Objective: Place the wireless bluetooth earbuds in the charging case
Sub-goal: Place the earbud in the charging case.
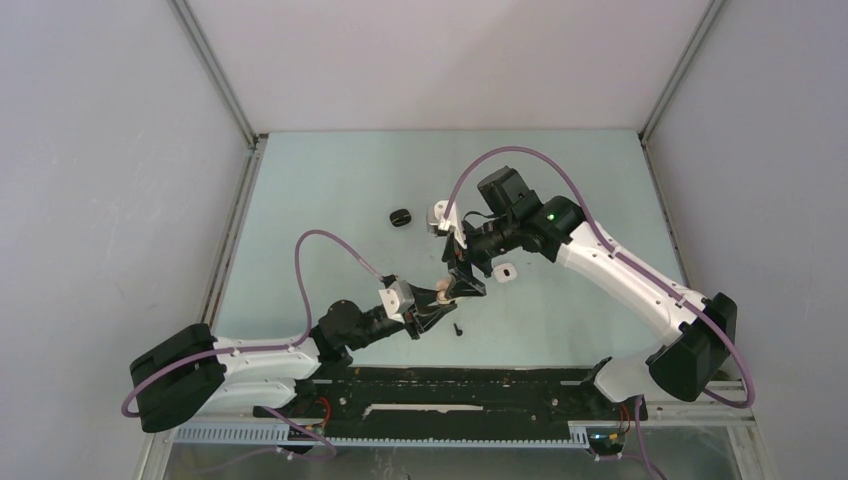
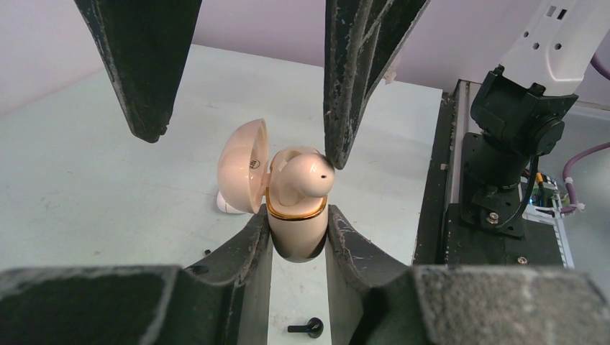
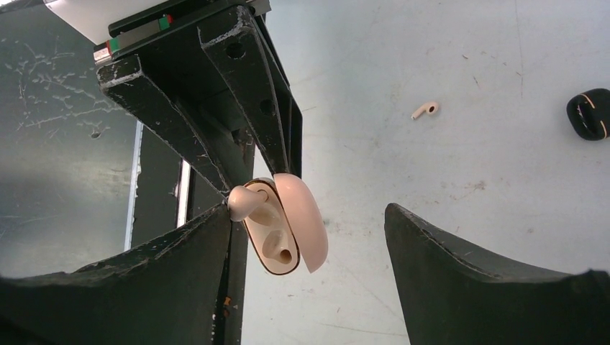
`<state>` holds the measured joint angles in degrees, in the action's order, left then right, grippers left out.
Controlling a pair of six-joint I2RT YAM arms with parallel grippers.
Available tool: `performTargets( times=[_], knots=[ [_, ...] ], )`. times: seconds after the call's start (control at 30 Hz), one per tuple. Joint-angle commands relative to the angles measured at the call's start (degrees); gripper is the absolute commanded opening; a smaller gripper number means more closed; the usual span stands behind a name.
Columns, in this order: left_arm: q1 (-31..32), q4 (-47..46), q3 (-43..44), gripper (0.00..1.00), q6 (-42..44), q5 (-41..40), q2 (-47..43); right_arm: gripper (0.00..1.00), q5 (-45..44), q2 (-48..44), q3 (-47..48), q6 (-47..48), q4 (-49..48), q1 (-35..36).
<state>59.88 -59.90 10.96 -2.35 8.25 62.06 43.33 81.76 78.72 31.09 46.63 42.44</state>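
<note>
L tool pinches pink case, lid open. Pink earbud sits partly in its slot; R tool spread, one finger touching it. 2nd slot empty. Pale earbud lies on bench. Est. under half done.

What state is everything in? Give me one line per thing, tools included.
left tool: shut on the pink charging case.
pink charging case: lid open, one slot empty.
pale earbud: partway in the case, not seated.
right tool: open, one finger against that earbud.
second pale earbud: loose on the table.
black earbud: loose on the table.
black case: shut, on the table.
</note>
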Motion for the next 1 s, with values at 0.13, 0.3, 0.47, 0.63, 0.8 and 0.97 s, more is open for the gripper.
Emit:
performTargets(
  times=[0.13,0.3,0.47,0.63,0.8,0.97],
  knots=[
    [0.3,-3.9,1.5,0.00,1.0,2.8,-0.7,0.80,-1.9,0.2,0.2,0.2,-0.5,-0.6],
    [0.3,-3.9,1.8,0.00,0.9,3.6,-0.3,0.79,-2.2,0.4,0.1,-0.2,-0.7,-0.8],
    [0.3,-3.9,1.8,0.00,0.8,3.9,-0.2,0.79,-2.3,0.5,0.1,-0.4,-0.7,-1.6],
    [0.3,-3.6,2.0,0.00,0.8,4.0,-0.2,0.79,-1.9,0.7,0.2,-0.4,-0.3,-2.0],
    [0.3,-4.0,2.0,0.00,0.4,3.8,0.1,0.79,-0.6,0.1,0.2,-0.3,0.1,-2.4],
    [0.3,-4.4,1.8,0.00,-0.1,2.5,0.0,0.80,6.0,-4.6,0.2,-0.3,0.6,-5.5]
  ],
)
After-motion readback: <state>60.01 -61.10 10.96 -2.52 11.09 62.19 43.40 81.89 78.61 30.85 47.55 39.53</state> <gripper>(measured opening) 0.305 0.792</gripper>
